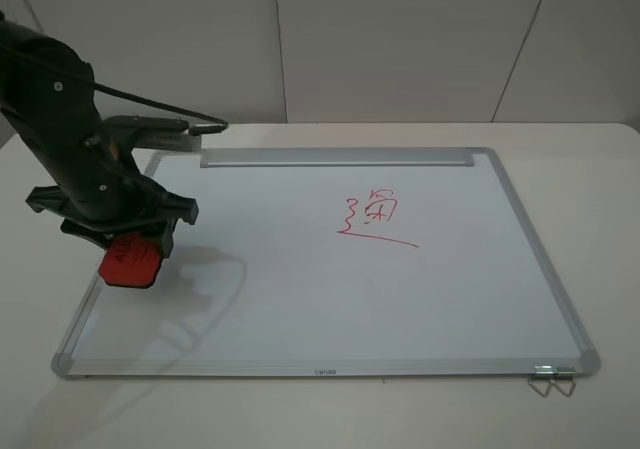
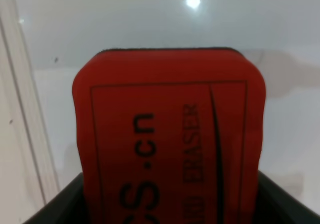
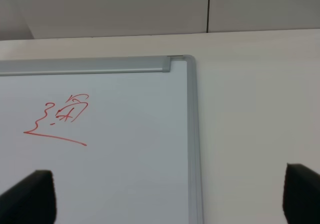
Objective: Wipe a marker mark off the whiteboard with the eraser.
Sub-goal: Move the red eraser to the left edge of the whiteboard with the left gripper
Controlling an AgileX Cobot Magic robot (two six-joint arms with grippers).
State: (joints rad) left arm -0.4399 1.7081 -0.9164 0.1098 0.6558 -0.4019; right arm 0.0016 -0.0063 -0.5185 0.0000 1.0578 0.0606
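Note:
The whiteboard lies flat on the table, with its grey tray strip along the far edge. My left gripper is shut on the red eraser, held up above the board near its left edge. In the left wrist view the eraser fills the frame between the dark fingers, over white board. The scribble of horizontal and slanting strokes shows in no view. My right gripper hangs open over the board's right frame, holding nothing, and it is out of the exterior view.
A different red scribble with zigzag, small box and underline sits mid-board, also the scribble in the right wrist view. A metal clip pokes out at the front right corner. A black cable runs behind the left arm.

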